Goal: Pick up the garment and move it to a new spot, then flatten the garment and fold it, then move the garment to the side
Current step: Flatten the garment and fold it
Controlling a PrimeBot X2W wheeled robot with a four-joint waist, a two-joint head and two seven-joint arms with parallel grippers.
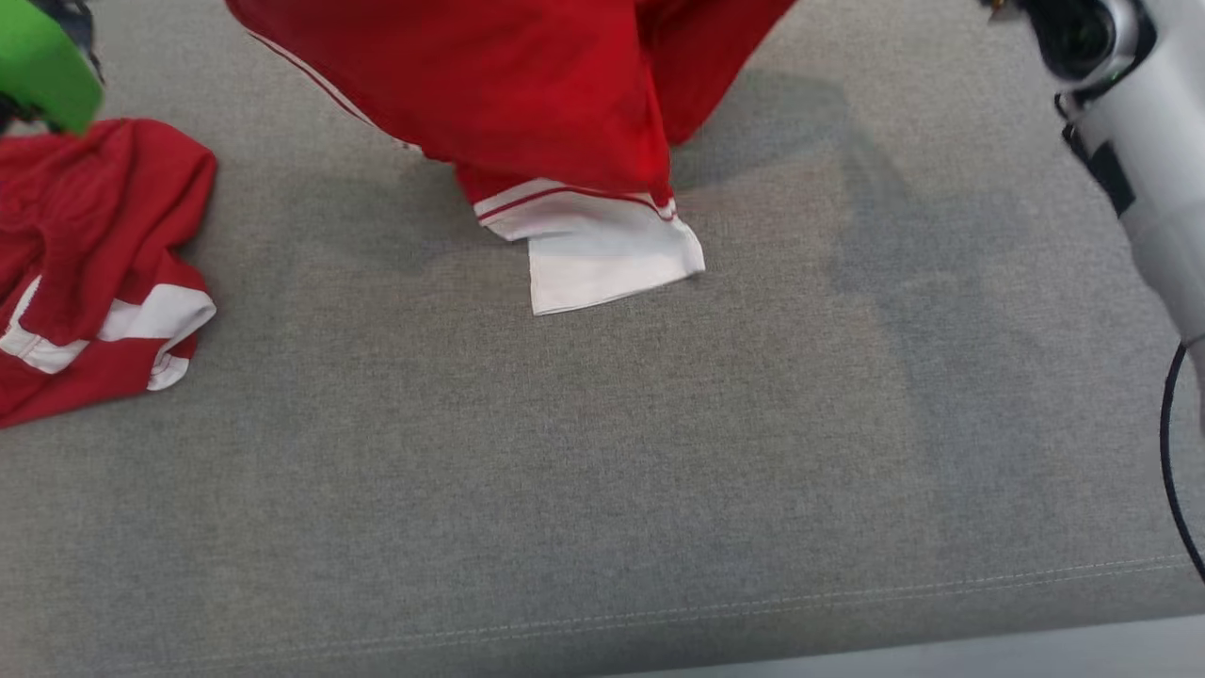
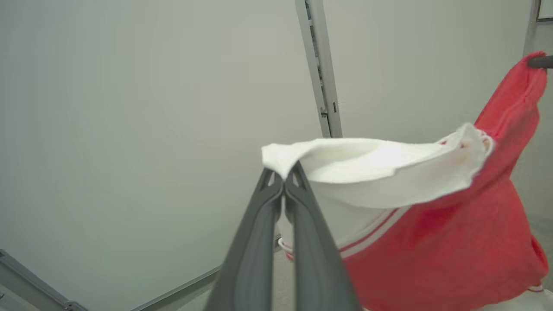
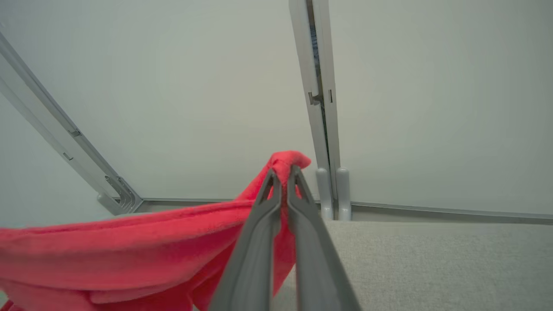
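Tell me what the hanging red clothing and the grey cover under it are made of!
Red garment: soft cloth, probably a knit. It is matte and slightly fuzzy, and it hangs in limp folds. Its white cuff looks like similar cloth.
Grey surface: seemingly a woven upholstery-type fabric. It is matte with a speckled weave, and a stitched seam runs near the front edge.

Prob. a robot lab or test booth, not a home. Bare pale wall panels (image 3: 173, 86) behind, joined by grey metal posts (image 3: 319, 108) w/ a slanted brace (image 3: 56, 125). Work surface: grey fabric pad (image 1: 602, 471) w/ stitched seam (image 1: 847, 593) near front edge. White robot arm (image 1: 1153, 160) w/ black cable (image 1: 1167, 443) at right. Flat, even light; plain finish throughout.
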